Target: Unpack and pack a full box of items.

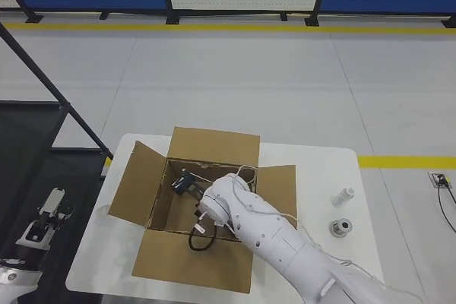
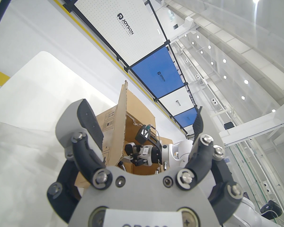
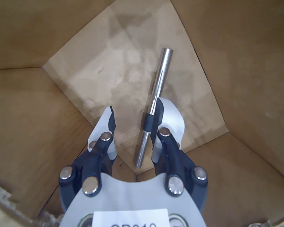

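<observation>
The right tool (image 3: 135, 106) is hanging open inside the box (image 3: 227, 36) over a metal rod (image 3: 159, 81) lying on its floor, which is looking stiff, slick and apt to roll, so pinching across its dark band (image 3: 148, 122) seems safest.

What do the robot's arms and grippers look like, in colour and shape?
The right arm is a smooth, rounded, glossy white tube with a thin white cable looping beside it. The left gripper and right gripper match: a pale grey plate bearing a white printed label, black linkages with silver bolts, and two curved whitish fingers lined with black pads.
</observation>
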You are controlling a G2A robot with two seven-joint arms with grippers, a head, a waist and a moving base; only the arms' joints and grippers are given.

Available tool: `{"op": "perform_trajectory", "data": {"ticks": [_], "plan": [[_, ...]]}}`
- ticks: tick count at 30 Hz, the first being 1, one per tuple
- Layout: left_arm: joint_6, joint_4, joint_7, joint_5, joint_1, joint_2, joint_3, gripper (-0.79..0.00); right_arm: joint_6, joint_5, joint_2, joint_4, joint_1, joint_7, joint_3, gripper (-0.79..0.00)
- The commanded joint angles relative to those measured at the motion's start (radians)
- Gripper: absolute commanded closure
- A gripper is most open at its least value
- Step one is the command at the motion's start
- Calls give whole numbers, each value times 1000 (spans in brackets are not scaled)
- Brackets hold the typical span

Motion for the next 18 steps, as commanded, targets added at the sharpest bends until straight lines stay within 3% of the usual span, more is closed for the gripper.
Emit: {"op": "perform_trajectory", "data": {"ticks": [1, 8, 9, 12, 18], "plan": [[0, 0, 0, 0, 0, 0, 0, -785, -3, -34, 38, -130, -54, 38, 46, -382], [0, 0, 0, 0, 0, 0, 0, -785, -41, -193, 163, -646, -330, 174, 260, -391], [0, 0, 0, 0, 0, 0, 0, -785, -51, -214, 176, -710, -369, 187, 292, -422], [0, 0, 0, 0, 0, 0, 0, -785, -69, -274, 208, -866, -465, 199, 389, -767], [0, 0, 0, 0, 0, 0, 0, -785, -52, -308, 251, -1123, -610, 161, 644, -785]]}}
